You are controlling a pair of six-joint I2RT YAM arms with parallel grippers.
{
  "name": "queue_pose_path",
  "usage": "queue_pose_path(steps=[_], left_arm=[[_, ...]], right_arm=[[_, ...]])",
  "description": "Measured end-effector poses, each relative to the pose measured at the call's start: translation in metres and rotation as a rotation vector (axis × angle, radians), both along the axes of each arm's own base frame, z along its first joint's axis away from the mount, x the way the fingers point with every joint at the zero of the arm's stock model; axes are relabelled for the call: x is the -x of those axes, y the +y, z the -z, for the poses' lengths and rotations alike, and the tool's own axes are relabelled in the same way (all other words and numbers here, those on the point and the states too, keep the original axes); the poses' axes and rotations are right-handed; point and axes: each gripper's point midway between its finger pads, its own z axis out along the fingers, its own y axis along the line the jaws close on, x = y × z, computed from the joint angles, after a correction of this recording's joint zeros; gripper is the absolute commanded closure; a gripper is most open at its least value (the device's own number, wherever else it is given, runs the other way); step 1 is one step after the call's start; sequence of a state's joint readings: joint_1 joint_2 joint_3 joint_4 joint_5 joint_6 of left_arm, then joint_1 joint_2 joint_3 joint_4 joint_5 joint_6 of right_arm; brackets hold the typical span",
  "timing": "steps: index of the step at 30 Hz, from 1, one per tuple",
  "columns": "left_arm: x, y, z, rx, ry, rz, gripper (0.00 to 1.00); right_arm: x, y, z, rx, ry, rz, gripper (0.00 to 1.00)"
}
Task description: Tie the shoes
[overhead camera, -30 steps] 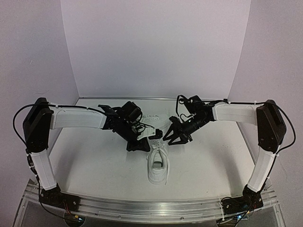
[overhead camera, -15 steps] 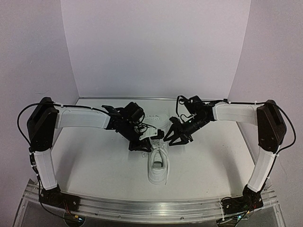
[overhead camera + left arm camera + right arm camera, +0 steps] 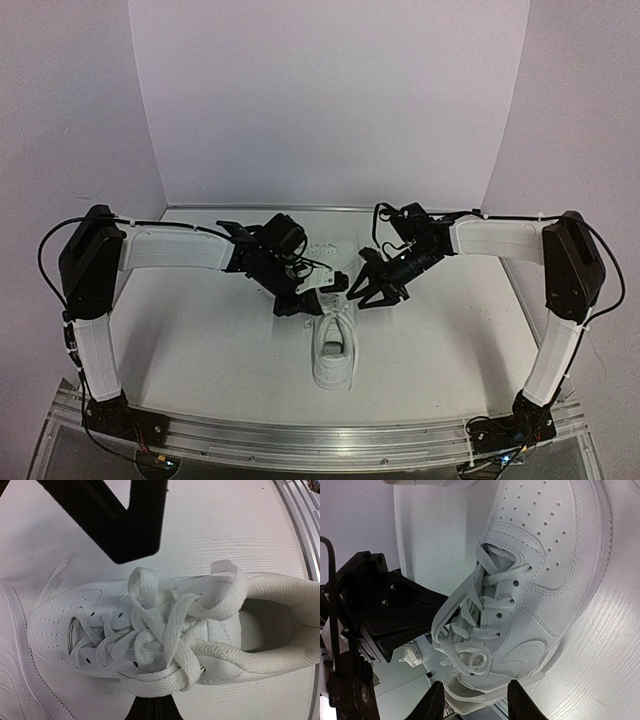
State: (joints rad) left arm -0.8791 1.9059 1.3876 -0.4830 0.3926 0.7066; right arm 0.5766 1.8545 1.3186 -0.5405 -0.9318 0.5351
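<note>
A white sneaker [image 3: 333, 350] lies mid-table, heel towards me. Its laces [image 3: 160, 630] are bunched in a loose tangle over the tongue. My left gripper [image 3: 310, 302] is at the shoe's left side. In the left wrist view its jaws [image 3: 152, 704] are pressed together at a lace loop [image 3: 160, 682]. My right gripper [image 3: 362, 296] hovers at the shoe's right front, open. In the right wrist view [image 3: 476, 700] its fingers straddle the shoe's side just below a small lace loop [image 3: 477, 662]. The second white sneaker [image 3: 335, 258] lies behind the first.
The second sneaker also shows at the left edge of the left wrist view [image 3: 10, 670]. The two grippers are very close together over the near shoe. White walls enclose the table on three sides. A metal rail [image 3: 320, 440] runs along the near edge.
My left arm has shifted slightly right, bringing its gripper closer to the shoe's laces. My right gripper has barely moved.
</note>
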Motion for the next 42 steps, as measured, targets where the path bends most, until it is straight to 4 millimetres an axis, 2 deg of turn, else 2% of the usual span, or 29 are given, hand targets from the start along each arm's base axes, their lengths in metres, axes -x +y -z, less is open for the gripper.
queue_pose_path(steps=[4,11,15,22,34,42], left_arm=[[0.002,0.003,0.000,-0.012,0.005,-0.002,1.00],[0.008,0.011,-0.018,-0.009,-0.006,-0.005,1.00],[0.016,0.017,-0.020,-0.021,0.004,-0.001,1.00],[0.033,0.029,-0.008,-0.075,0.039,0.002,1.00],[0.067,0.053,-0.001,-0.146,0.093,0.011,1.00],[0.085,0.069,0.017,-0.226,0.147,0.012,1.00]], right_arm=[[0.000,0.000,0.000,-0.001,-0.005,-0.005,0.61],[0.000,0.000,0.000,-0.001,-0.007,-0.008,0.62],[0.001,0.000,0.000,-0.001,-0.009,-0.010,0.62],[0.001,0.000,0.000,-0.002,-0.012,-0.012,0.62],[0.001,0.000,0.000,-0.004,-0.018,-0.017,0.63],[-0.002,0.001,-0.004,-0.011,-0.032,-0.022,0.63]])
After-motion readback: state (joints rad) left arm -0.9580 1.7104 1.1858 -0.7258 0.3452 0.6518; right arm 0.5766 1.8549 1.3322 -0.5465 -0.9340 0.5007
